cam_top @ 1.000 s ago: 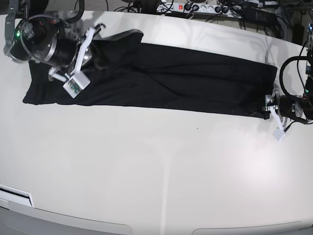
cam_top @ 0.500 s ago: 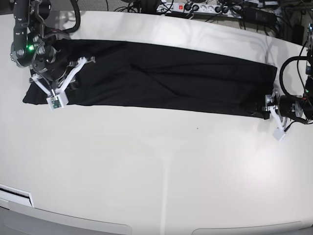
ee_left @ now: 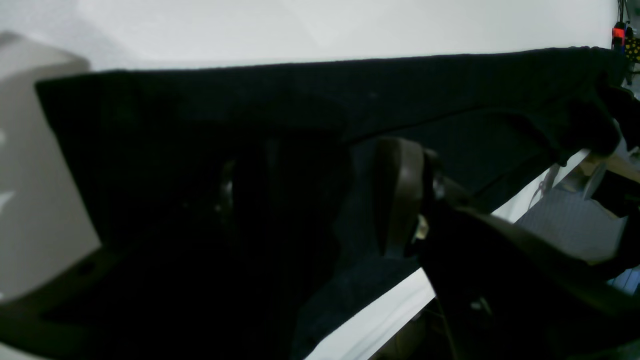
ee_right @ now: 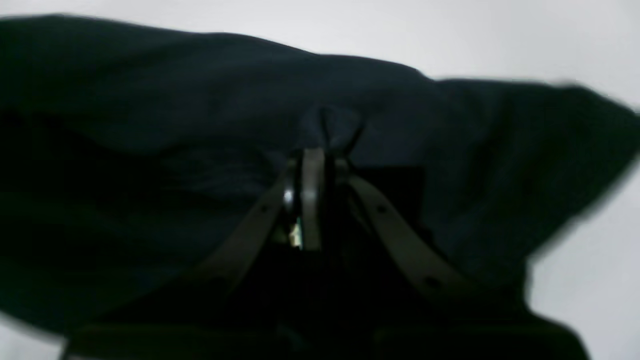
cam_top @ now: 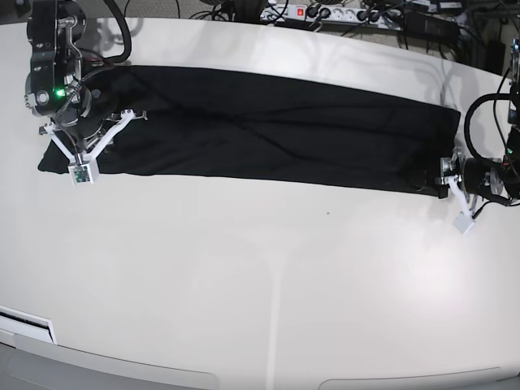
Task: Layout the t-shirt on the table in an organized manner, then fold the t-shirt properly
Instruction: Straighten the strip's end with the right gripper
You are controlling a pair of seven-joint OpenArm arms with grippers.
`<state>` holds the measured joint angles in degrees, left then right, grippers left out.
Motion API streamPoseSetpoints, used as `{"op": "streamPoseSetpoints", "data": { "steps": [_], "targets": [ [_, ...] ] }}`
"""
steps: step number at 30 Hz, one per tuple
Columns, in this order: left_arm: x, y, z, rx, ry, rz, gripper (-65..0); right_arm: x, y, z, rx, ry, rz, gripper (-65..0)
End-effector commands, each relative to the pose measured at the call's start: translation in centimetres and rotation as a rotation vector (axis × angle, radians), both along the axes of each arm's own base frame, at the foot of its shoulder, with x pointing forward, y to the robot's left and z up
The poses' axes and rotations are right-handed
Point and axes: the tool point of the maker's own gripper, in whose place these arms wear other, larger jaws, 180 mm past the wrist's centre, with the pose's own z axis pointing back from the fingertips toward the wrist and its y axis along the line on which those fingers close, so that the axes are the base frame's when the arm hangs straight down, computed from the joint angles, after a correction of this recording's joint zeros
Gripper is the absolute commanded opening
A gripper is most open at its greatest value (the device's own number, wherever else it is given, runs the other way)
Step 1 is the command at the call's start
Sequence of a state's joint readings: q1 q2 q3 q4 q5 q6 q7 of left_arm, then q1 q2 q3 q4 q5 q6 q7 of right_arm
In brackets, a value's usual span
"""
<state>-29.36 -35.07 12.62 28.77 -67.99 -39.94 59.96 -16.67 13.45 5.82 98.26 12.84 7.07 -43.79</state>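
The shirt [cam_top: 276, 130] is black and lies as a long, narrow band across the far part of the table [cam_top: 268, 276], running from the left edge to the right. It looks folded lengthwise, mostly flat, with shallow wrinkles near its middle. The table is glossy white and much larger.

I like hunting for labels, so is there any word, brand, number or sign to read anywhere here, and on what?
None can be read.
Plain black soft fabric t-shirt: no print shows.
Large glossy white table: bare of writing.
White power strip behind the table: any marking is too small to read.
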Motion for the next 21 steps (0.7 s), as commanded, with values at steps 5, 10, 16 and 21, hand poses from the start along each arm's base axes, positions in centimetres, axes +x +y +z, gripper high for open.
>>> {"op": "streamPoseSetpoints", "data": {
  "steps": [5,10,16,21],
  "targets": [
    [1.0,0.7,1.0,0.008,-0.029,0.007,-29.4,0.7,-0.8,0.8,-0.013,-0.030,-0.025,-65.0],
    [1.0,0.6,1.0,0.008,-0.030,0.007,-29.4,1.0,-1.0,0.9,-0.016,-0.026,-0.050,-65.0],
    [1.0,0.7,1.0,0.008,-0.033,0.011,-29.4,2.0,-0.5,2.4,-0.017,-0.054,-0.017,-61.6],
    [1.2,0.7,1.0,0.006,-0.043,0.018,-29.4,2.1,-1.1,2.5,-0.040,-0.058,-0.043,-64.7]
  ]
}}
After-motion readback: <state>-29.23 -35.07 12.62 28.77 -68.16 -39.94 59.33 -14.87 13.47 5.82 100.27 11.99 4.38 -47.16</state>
